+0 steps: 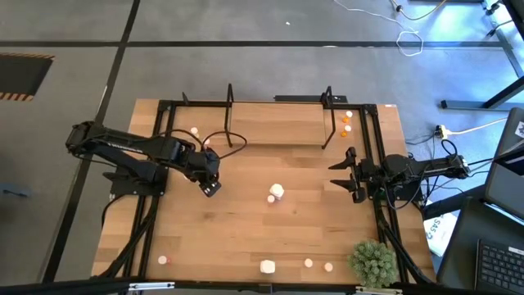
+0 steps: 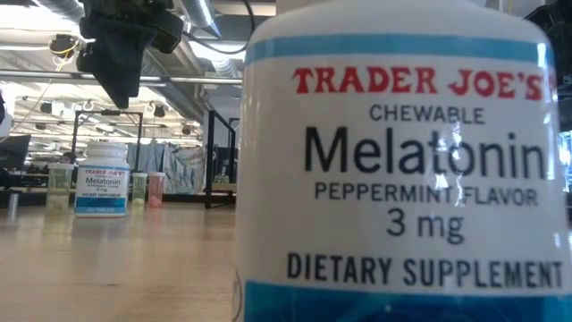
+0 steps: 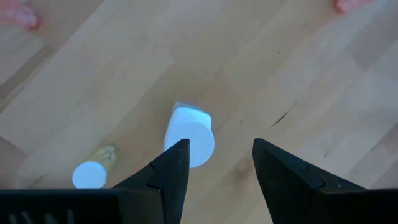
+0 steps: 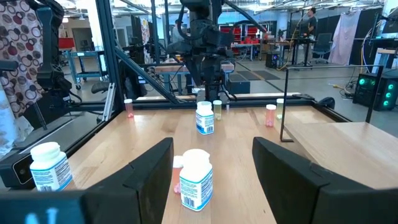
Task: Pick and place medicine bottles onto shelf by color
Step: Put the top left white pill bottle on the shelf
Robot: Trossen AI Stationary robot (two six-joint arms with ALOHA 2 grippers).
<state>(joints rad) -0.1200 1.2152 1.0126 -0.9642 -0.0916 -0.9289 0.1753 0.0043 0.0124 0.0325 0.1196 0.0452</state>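
A wooden counter (image 1: 246, 213) holds scattered medicine bottles. The left gripper (image 1: 210, 187) hovers with fingers (image 3: 168, 171) spread and empty, above and beside a white bottle (image 1: 276, 192) at mid-counter. The right gripper (image 1: 342, 175) waits near the right edge, fingers also spread. Orange bottles (image 1: 346, 123) (two, tiny) sit on the shelf (image 1: 278, 123) at its right end.

Grey floor (image 1: 246, 74), white cables (image 1: 409, 39), workshop benches (image 4: 292, 43), ceiling lights (image 2: 36, 63)
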